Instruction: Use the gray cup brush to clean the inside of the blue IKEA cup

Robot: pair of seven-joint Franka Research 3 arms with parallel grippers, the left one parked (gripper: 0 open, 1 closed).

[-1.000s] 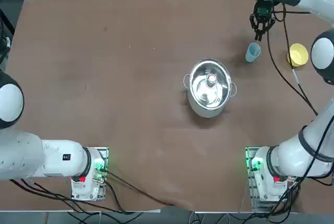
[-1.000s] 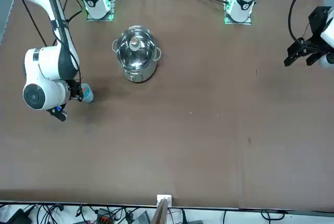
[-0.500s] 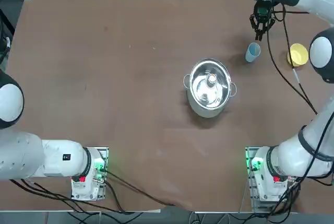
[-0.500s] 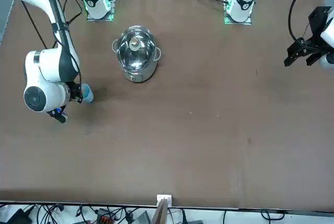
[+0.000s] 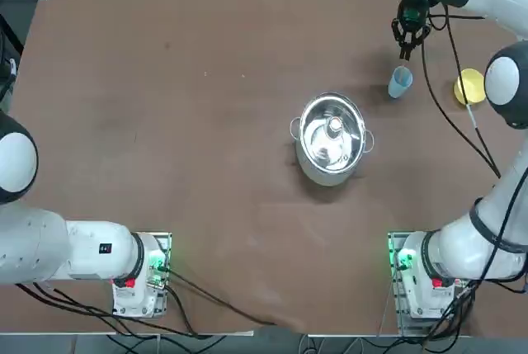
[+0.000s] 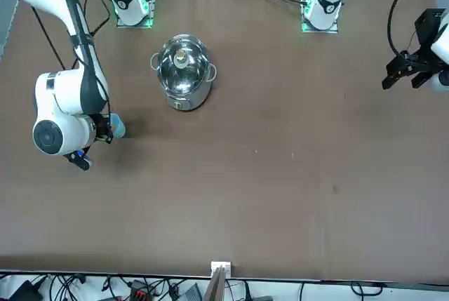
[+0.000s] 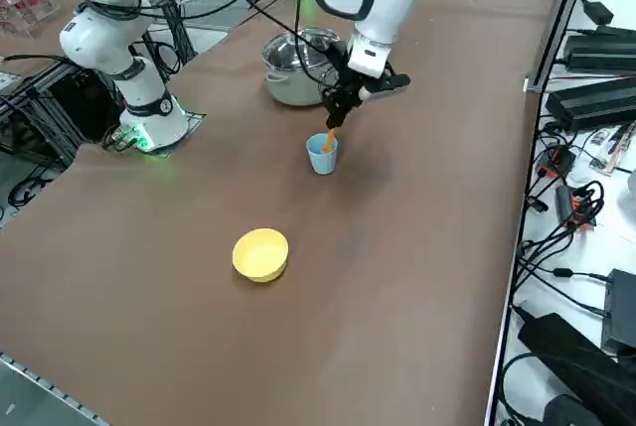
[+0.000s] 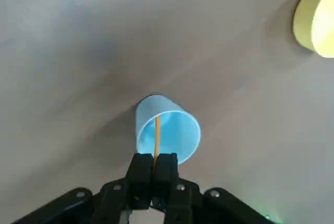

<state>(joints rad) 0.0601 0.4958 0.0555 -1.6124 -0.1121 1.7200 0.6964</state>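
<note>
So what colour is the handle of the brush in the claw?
The handle is orange; the right wrist view shows it best, against the blue cup.

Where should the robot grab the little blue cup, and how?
Probably best by the upper side wall of the blue cup. It has no handle and stands upright, so two fingers could pinch across it. Coming from the side looks wisest: the right hand is above the opening, shut on the orange handle, which sticks up out of the cup.
</note>
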